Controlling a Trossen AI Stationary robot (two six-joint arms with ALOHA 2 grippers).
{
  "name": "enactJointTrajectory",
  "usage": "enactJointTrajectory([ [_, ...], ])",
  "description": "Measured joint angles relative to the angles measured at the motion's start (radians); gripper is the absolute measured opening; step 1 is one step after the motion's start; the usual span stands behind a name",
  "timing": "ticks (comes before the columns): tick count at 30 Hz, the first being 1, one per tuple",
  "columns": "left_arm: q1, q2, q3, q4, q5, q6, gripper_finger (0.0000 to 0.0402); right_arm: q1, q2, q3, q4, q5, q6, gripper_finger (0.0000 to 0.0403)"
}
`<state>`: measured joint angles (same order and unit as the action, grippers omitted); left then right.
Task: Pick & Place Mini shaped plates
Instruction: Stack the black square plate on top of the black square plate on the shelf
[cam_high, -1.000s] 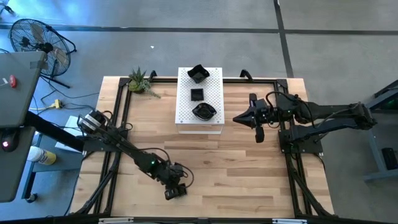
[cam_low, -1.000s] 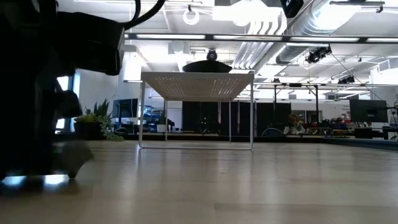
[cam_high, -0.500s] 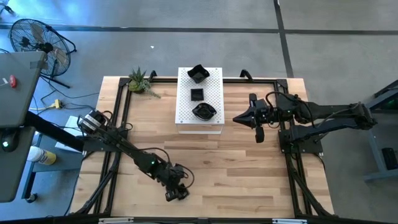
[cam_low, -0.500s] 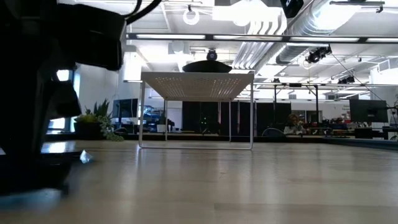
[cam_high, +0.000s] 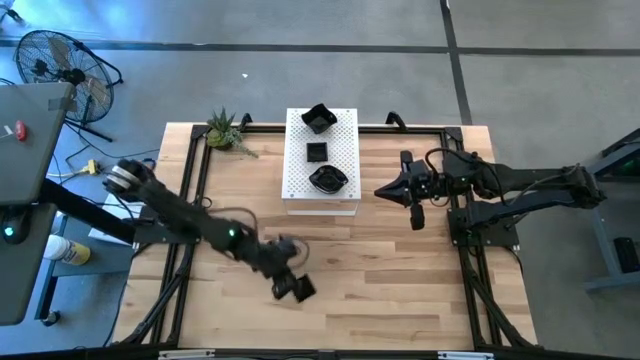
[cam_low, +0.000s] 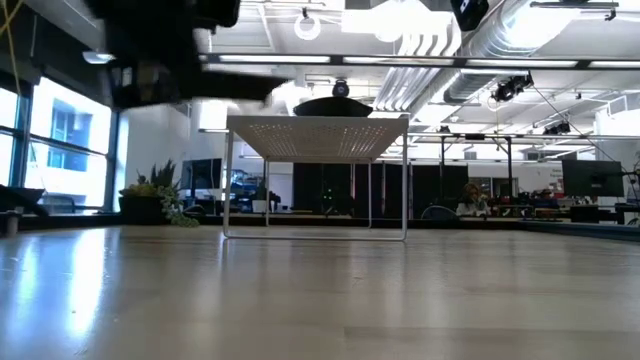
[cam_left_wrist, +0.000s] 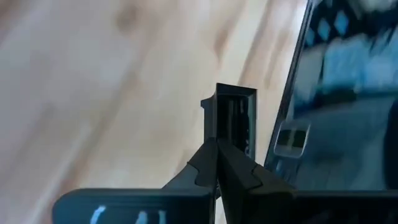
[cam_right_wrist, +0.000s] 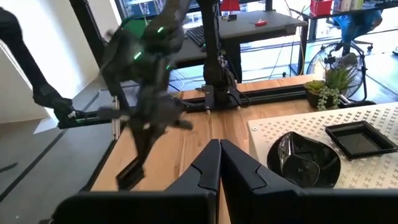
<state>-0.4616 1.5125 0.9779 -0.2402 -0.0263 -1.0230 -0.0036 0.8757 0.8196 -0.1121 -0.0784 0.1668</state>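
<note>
My left gripper (cam_high: 292, 288) hangs above the table's near middle, shut on a small black square plate (cam_left_wrist: 235, 115); the high view shows the plate (cam_high: 305, 290) just past the fingers. Three more black mini plates rest on the white perforated board (cam_high: 340, 140) at the far middle: one at its far end (cam_high: 318, 117), a square one (cam_high: 317, 152) in the middle and a rounded one (cam_high: 328, 179) at its near end. To the right of the board my right gripper (cam_high: 416, 218) waits, shut and holding nothing. My left gripper pinches the square plate by one edge (cam_left_wrist: 225, 135) between its two fingers. The plate stands on edge in the hold and reaches forward past the fingertips. It is lifted clear of the table.
A small green plant (cam_high: 225, 130) stands at the far left corner. A black frame (cam_high: 200, 170) runs along the table's edges. In the right wrist view the board's rounded plate (cam_right_wrist: 305, 160) and square plate (cam_right_wrist: 360, 138) lie to one side of my right gripper (cam_right_wrist: 219, 152). Bare wood (cam_high: 380, 270) lies between the arms.
My left gripper has shut on the square plate down on the table near the front edge. It has then risen with it and gone a little toward the right and far side. The plate has come up off the wood.
</note>
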Motion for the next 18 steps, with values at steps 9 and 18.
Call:
enactJointTrajectory([
  [9,0.216,-0.209,0.000,0.050,-0.151,-0.090,0.0000,0.000,0.000,0.000,-0.004,0.007,0.005,0.0003],
  [18,0.473,-0.271,-0.002,0.140,-0.377,-0.258,0.0000,0.000,0.004,0.000,-0.002,0.013,0.007,0.0006],
])
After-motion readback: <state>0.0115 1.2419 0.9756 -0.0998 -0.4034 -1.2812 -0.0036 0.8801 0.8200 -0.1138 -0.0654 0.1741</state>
